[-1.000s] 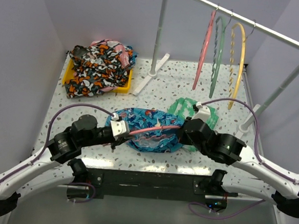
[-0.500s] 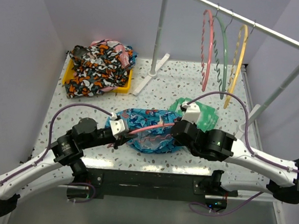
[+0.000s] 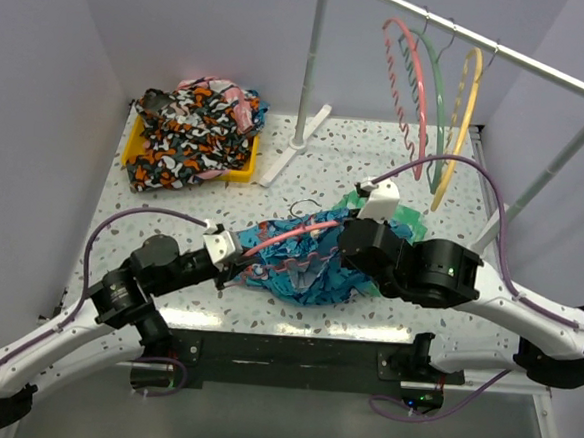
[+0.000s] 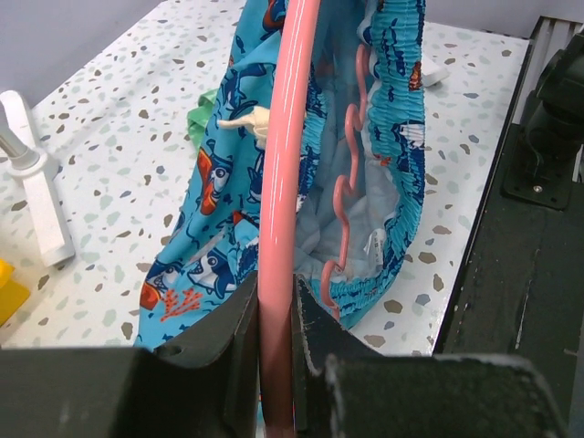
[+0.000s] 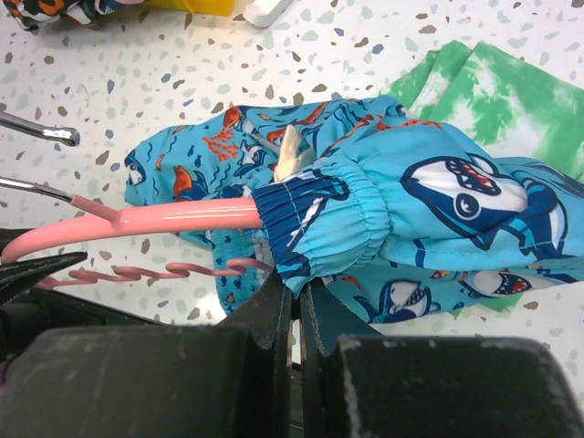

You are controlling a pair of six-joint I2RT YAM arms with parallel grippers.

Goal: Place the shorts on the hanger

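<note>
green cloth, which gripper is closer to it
Right. The right gripper pinches the shorts at the waistband, with the green cloth lying just behind them. The left gripper grips the pink hanger at the shorts' opposite side, farther from the cloth.

The hanger [image 3: 289, 234], salmon-pink with a wavy ridged lower bar, lay tilted across the table's 6 o'clock side, running from 8 toward 2 o'clock, its metal hook pointing to 12. The shorts [image 3: 303, 272], turquoise with dark-blue sharks and red marks, hung bunched beneath it, their elastic waistband stretched over one arm.
</note>
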